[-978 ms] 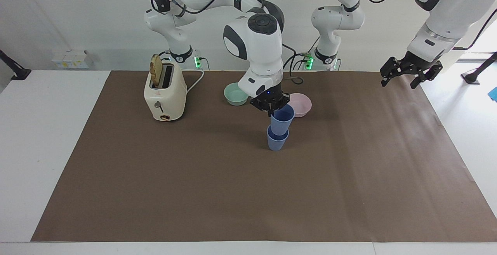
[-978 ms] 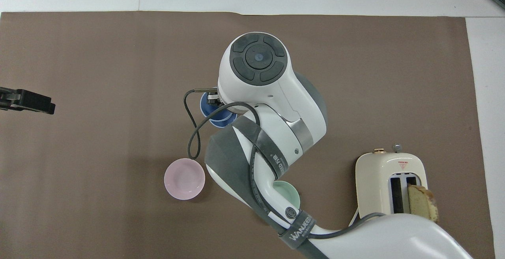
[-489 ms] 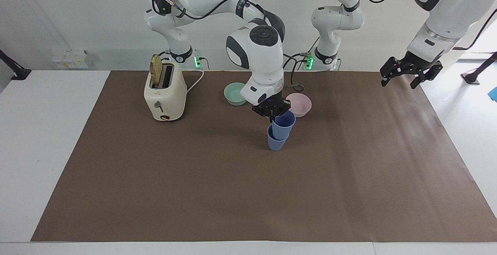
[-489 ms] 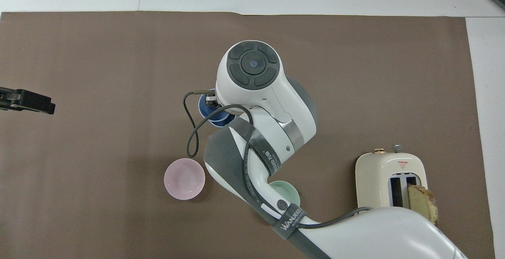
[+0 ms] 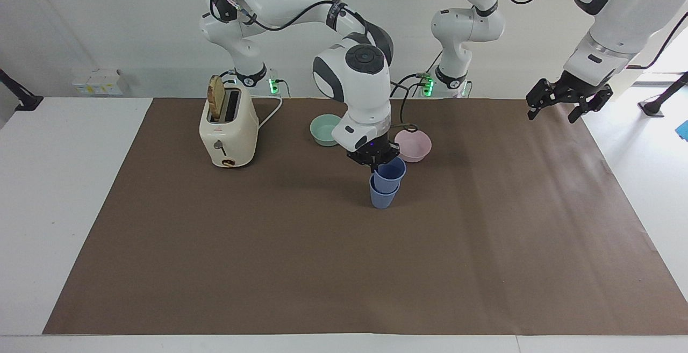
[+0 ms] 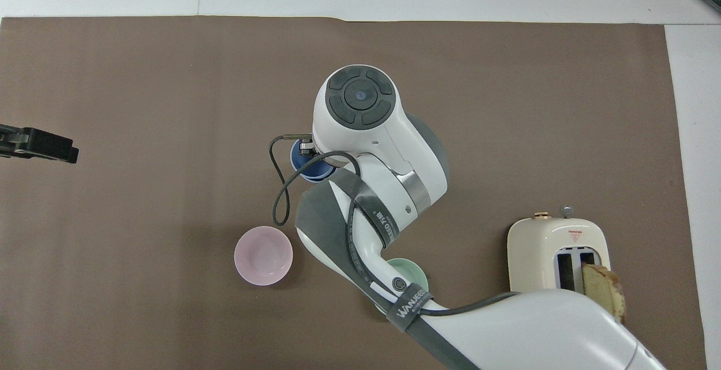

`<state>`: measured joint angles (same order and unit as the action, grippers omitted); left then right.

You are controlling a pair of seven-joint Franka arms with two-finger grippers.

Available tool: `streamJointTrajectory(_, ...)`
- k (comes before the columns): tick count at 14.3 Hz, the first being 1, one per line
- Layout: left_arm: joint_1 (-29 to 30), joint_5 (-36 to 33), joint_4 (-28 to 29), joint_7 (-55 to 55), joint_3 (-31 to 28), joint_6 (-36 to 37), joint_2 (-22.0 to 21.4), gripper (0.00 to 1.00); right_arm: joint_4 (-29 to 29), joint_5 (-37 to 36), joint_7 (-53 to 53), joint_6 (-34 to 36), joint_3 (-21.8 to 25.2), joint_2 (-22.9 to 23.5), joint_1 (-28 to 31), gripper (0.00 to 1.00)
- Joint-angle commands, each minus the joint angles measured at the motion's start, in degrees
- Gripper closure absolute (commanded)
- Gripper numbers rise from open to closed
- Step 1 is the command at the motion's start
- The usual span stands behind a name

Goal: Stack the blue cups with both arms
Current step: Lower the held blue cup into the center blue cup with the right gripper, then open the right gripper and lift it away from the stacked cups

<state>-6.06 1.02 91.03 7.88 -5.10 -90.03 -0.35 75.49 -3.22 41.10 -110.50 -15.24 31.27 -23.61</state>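
Two blue cups stand mid-table. The lower blue cup (image 5: pixel 382 197) rests upright on the brown mat. The upper blue cup (image 5: pixel 390 174) sits partly inside it, tilted slightly. My right gripper (image 5: pixel 374 166) is shut on the upper cup's rim, on the side toward the right arm's end of the table. In the overhead view the right arm hides most of the cups; only a sliver of the blue cups (image 6: pixel 298 159) shows. My left gripper (image 5: pixel 567 104) hangs open above the mat's edge at the left arm's end, holding nothing; its tip (image 6: pixel 39 145) shows in the overhead view.
A cream toaster (image 5: pixel 228 127) with a slice of toast stands toward the right arm's end. A green bowl (image 5: pixel 324 129) and a pink bowl (image 5: pixel 415 144) lie nearer to the robots than the cups. The brown mat (image 5: pixel 344 267) covers the table.
The right gripper has lowered the upper cup deeper into the lower one. The left arm has not moved.
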Motion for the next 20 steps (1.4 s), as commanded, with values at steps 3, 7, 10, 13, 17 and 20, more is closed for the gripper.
streamJointTrajectory(3,0.9,-0.9,0.1,0.6,0.7,0.9,-0.8,0.00,2.3,-0.9,1.7,-3.4,-0.7,-0.3,0.8,0.51)
streamJointTrajectory(7,0.9,-0.9,0.0,0.5,0.7,0.7,-0.8,0.00,2.1,-1.1,1.7,-3.9,-0.6,-0.2,0.5,0.00)
streamJointTrajectory(10,0.9,-0.9,-0.1,0.3,0.8,0.8,-0.8,0.00,1.6,-2.0,1.6,-1.7,-0.3,-0.5,0.8,0.00)
streamJointTrajectory(13,0.9,-0.9,-0.1,0.2,0.8,0.9,-0.7,0.00,-3.8,-4.5,-0.1,7.0,-0.5,-1.1,1.9,0.00)
streamJointTrajectory(17,1.0,-0.9,-0.1,0.2,0.8,0.9,-0.8,0.00,-5.9,-4.4,-7.5,14.3,-0.9,-4.4,7.6,0.00)
streamJointTrajectory(20,0.9,-0.9,-0.1,0.2,0.8,0.6,-0.7,0.00,-10.6,-4.3,-15.2,23.3,-0.8,-5.9,11.8,0.00)
